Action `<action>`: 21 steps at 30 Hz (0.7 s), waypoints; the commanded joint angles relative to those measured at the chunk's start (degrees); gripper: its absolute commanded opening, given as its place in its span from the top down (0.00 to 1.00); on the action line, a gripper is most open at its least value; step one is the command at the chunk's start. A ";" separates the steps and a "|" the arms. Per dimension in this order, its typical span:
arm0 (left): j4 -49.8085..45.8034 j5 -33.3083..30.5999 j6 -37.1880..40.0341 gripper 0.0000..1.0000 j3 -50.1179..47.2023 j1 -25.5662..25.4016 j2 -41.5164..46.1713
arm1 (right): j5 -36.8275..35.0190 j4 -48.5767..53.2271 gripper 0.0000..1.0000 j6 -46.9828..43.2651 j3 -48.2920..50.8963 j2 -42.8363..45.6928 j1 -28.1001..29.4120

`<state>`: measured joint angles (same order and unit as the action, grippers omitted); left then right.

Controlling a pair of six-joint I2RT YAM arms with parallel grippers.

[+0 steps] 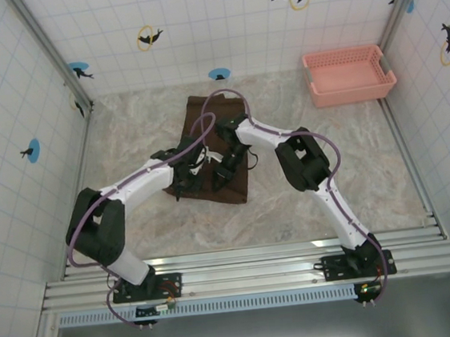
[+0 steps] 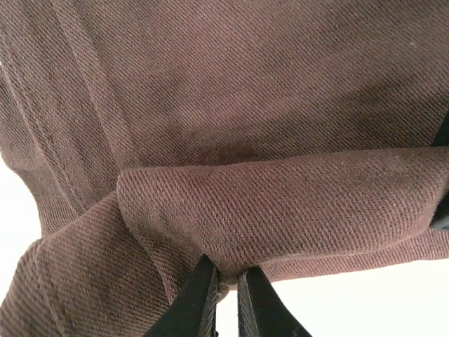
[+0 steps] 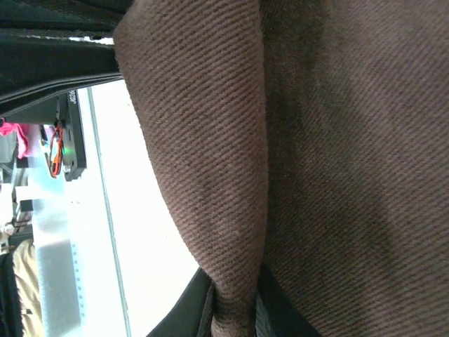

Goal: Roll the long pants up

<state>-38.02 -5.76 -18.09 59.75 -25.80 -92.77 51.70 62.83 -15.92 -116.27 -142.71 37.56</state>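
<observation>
The long pants [image 1: 203, 114] lie folded as a dark brown strip in the middle of the table. Their near end is curled over into a fold [image 2: 280, 210]. My left gripper [image 1: 184, 181] sits on the near left part of that end and is shut on a pinch of the fold's edge [image 2: 228, 277]. My right gripper [image 1: 224, 173] comes in from the right beside it and is part open around the same rolled edge [image 3: 235, 309]. In both wrist views brown twill cloth [image 3: 337, 140] covers most of the picture.
A pink mesh basket [image 1: 349, 74] stands at the back right corner. Tiled walls close the table on three sides, and a metal rail [image 1: 252, 270] runs along the near edge. Bare marbled tabletop [image 1: 354, 171] lies on both sides of the pants.
</observation>
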 commanded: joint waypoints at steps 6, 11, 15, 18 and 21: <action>-0.16 -6.37 -1.73 0.85 4.78 -0.13 -6.12 | 1.67 -1.42 0.74 1.42 -0.96 -0.16 0.50; -1.55 -7.37 -0.30 0.85 8.46 -0.13 -11.85 | -9.62 -13.75 0.45 10.14 10.14 9.65 -1.85; -1.21 -8.16 -0.41 0.85 9.73 -0.12 -14.09 | -27.32 -21.72 0.28 9.52 21.88 23.00 -3.25; -1.35 -7.71 -0.25 0.85 10.89 -0.14 -15.59 | -33.93 -28.33 0.22 3.22 32.24 34.15 -1.23; -1.63 -7.77 0.11 0.85 12.07 -0.11 -17.21 | -44.94 -33.55 0.12 -1.83 41.18 42.97 4.38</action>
<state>-38.24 -11.33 -17.04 70.37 -26.30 -108.31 20.53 37.39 -9.72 -80.27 -106.94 36.21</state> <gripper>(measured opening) 0.152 0.860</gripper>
